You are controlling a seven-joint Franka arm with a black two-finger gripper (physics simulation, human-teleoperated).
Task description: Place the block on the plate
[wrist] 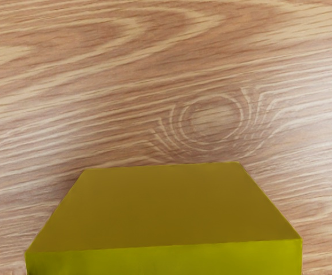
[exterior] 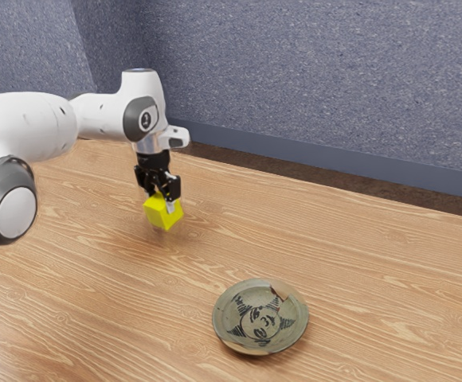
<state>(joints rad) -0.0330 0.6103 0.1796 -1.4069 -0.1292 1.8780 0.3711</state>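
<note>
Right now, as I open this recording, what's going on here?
A robot arm has its black gripper closed on a yellow block, which looks to be held just above the wooden table. The patterned plate sits on that table, apart from the block and farther toward the exterior view's right. Nothing rests on it, so the block is not yet placed.

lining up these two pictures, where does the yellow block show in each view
Exterior view: the yellow block is at the claw, farther toward the exterior view's left than the plate.
Wrist view: it is large and close, just under the claw, against the wood grain.
Shared landmark: the wood-grained table.
</note>
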